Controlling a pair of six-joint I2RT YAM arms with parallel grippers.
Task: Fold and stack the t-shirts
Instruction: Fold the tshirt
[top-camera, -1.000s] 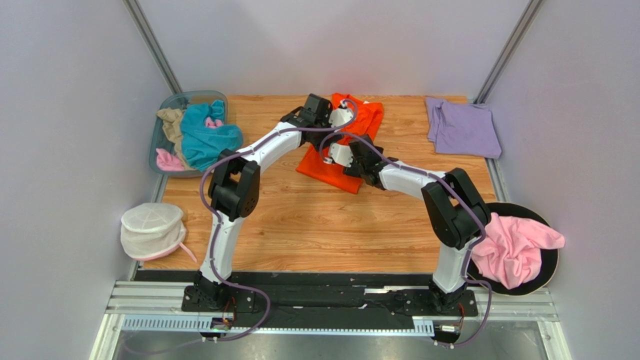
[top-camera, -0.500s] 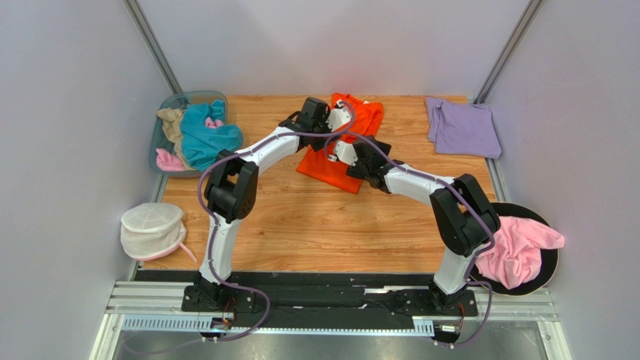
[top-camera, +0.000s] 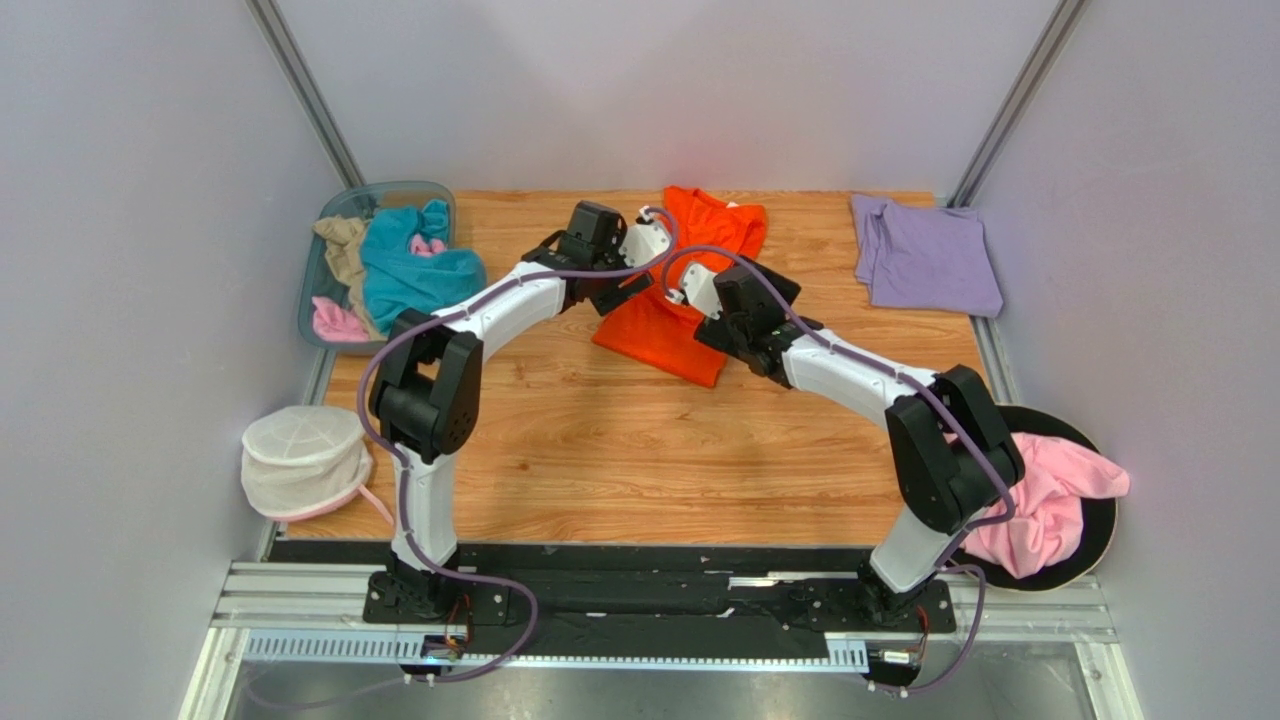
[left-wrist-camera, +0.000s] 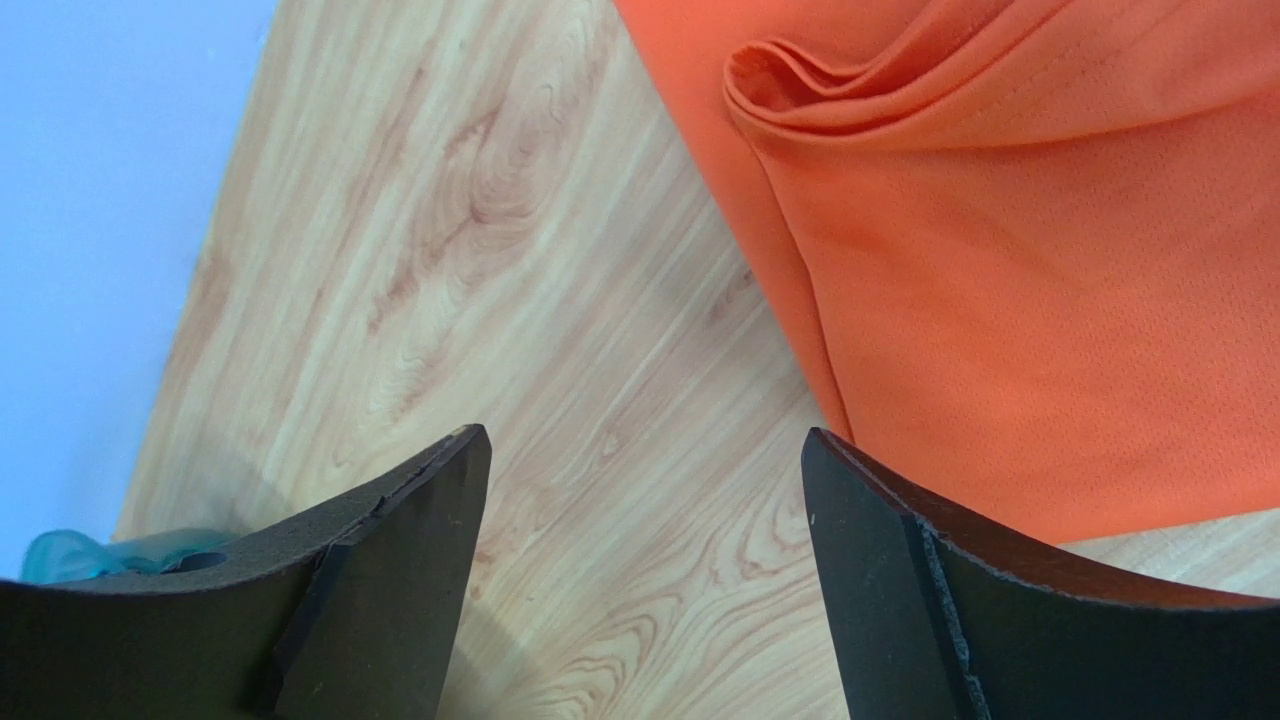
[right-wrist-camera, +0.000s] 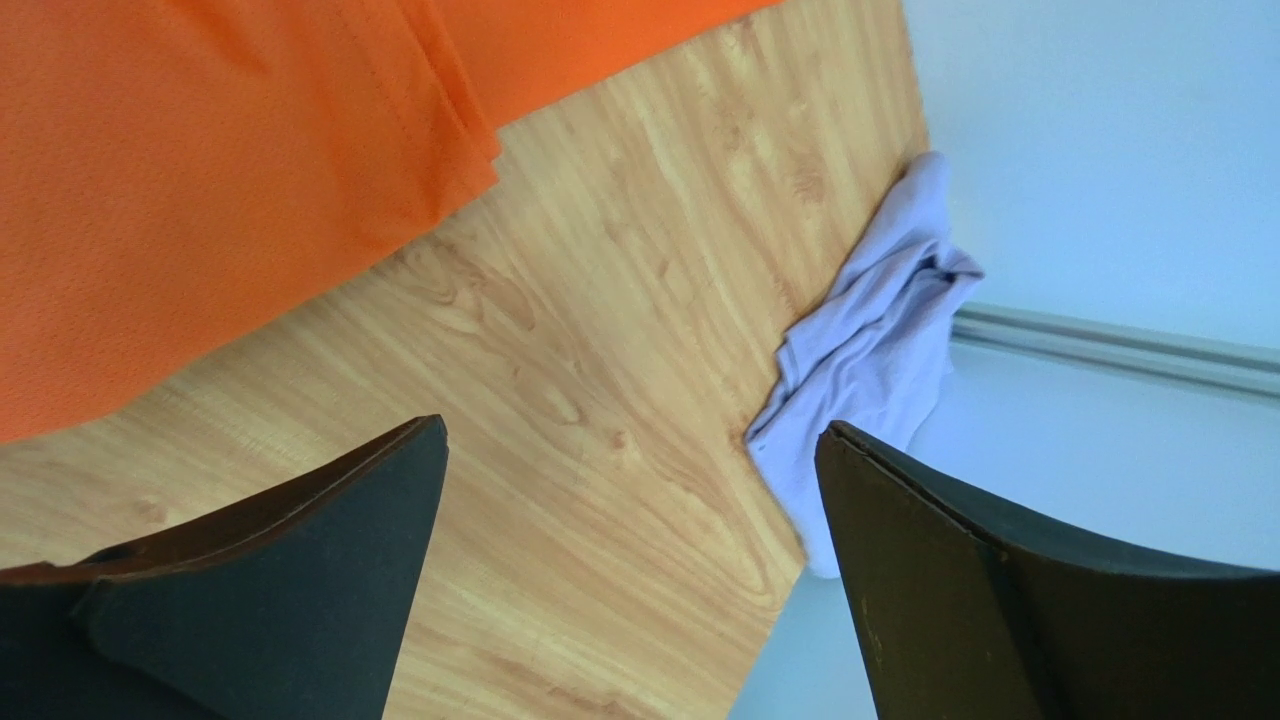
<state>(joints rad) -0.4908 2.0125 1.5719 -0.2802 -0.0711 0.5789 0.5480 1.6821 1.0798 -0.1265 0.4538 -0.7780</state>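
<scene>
The bright orange t-shirt (top-camera: 706, 308) lies partly folded at the back middle of the table. It also shows in the left wrist view (left-wrist-camera: 1037, 255) and the right wrist view (right-wrist-camera: 196, 165). My left gripper (top-camera: 628, 267) is open and empty over bare wood at the shirt's left edge (left-wrist-camera: 646, 465). My right gripper (top-camera: 721, 293) is open and empty over the shirt's right side (right-wrist-camera: 631, 450). A folded pale lavender t-shirt (top-camera: 924, 255) lies at the back right and shows in the right wrist view (right-wrist-camera: 872, 345). Teal (top-camera: 413, 270), tan (top-camera: 343, 248) and pink shirts fill a basket.
The grey basket (top-camera: 319, 255) stands at the back left corner. A white mesh pouch (top-camera: 305, 458) lies off the table's left edge. A crumpled pink shirt (top-camera: 1037, 495) lies on a black round disc (top-camera: 1104, 525) at the right. Walls enclose the back and sides.
My left gripper has moved left, off the orange shirt's top to its left edge. My right gripper has shifted slightly back and right. The orange shirt lies still.
</scene>
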